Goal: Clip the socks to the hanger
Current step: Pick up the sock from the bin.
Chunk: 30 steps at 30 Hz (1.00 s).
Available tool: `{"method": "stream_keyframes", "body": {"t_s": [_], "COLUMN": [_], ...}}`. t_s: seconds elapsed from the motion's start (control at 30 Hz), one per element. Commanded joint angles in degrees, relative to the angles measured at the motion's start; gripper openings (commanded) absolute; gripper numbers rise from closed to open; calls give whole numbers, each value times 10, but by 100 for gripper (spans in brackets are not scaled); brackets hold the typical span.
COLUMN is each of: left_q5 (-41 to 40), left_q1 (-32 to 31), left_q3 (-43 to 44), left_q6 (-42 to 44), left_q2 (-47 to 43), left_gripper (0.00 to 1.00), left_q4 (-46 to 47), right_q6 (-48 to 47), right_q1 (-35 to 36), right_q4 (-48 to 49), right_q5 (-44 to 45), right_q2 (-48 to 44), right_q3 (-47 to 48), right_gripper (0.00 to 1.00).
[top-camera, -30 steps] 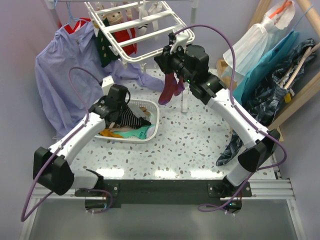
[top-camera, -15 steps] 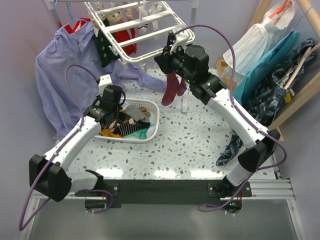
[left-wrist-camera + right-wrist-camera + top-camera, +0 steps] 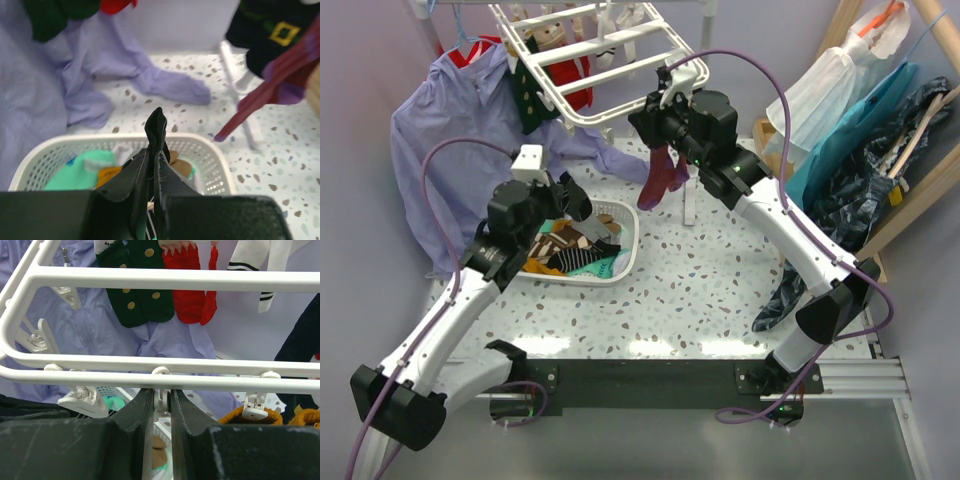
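You raised the left jaws above the basket [image 3: 210,150], pinched on a black sock [image 3: 156,127] poking beyond them. The right jaws narrowly gripped a clip [image 3: 161,377] under the hanger [image 3: 150,280]. The sock looked ready for clipping.

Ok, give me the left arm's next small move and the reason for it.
Probably lift the left gripper up and to its right, toward the near bar of the hanger. Its fingers are pinched on a strip of black fabric, likely a sock, just above the laundry basket, while the right gripper is closed on a white clip at that bar, apparently readying it.
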Motion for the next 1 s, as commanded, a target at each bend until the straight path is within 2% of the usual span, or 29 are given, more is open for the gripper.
{"method": "stream_keyframes", "body": {"t_s": [0.0,0.2,0.4,0.77,0.9,0.97], "left_q5": [140,264,353,452,440,408], "left_q1": [0,0,0,-1,-1,-1], "left_q3": [-25,-10,12,34,54,65], "left_q6": [87,149,181,128,126,128], "left_q2": [-25,-22,15,60,72,85], "left_gripper": [0,0,0,0,0,0], "left_q4": [139,182,225,340,349,334], "right_q6": [3,-1,-4,-11,-11,-11], "right_q1": [1,1,1,1,1,1], "right_q4": [4,10,13,18,19,18], "right_q5": [-21,-30,-45,-63,-68,-72], "right_q2": [-18,-24,-26,-31,-32,-32], "right_q3": [-5,-12,-17,-23,-23,-23], "right_gripper": [4,4,4,4,4,4]}}
